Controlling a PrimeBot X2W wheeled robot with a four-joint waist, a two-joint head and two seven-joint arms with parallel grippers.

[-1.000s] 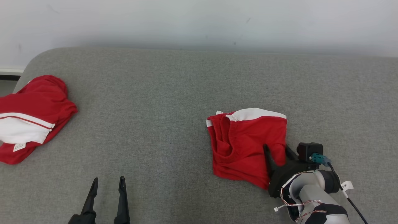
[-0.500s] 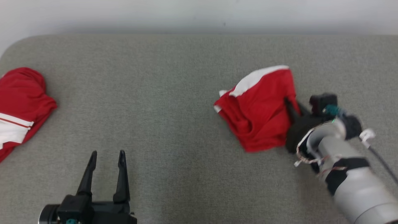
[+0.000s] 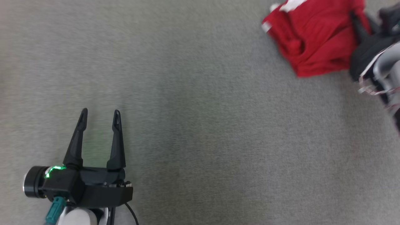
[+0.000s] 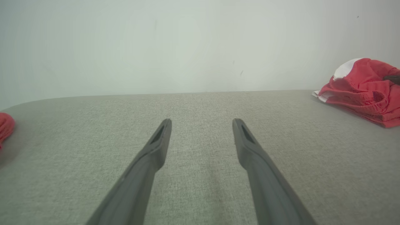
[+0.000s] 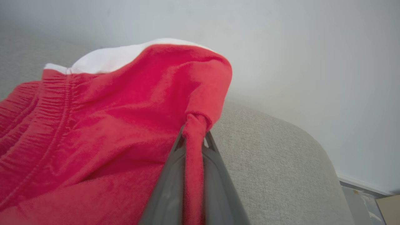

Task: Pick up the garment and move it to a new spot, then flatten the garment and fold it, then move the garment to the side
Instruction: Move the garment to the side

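The big grey cushion (image 3: 200,125) takes up most of the head view, and the wrist views show a pale wall (image 4: 187,47) behind its far edge. The garment (image 3: 315,40), red with a white band, sits bunched toward the cushion's far right end, close to where the right wrist view shows the cushion rounding off.

The right gripper (image 5: 193,137) has its fingers pressed together on a thin rolled bit of the red hem, and the rest of the cloth hangs off that one pinch. The head view is pretty smeared, so it's hard to say whether the bundle is lifted clear of the cushion or dragging on it. The left gripper (image 3: 100,112) is spread, holding nothing, over the cushion's near left part. A sliver of another red cloth (image 4: 4,126) peeks in at the cushion's left end.

Looks like the move-to-the-side step. The worry is that skinny grip: if the bundle drags on the cushion's fabric, the hem could slide out, or the fold could open up. Let go too close to the rounded end and it may slump off the cushion.
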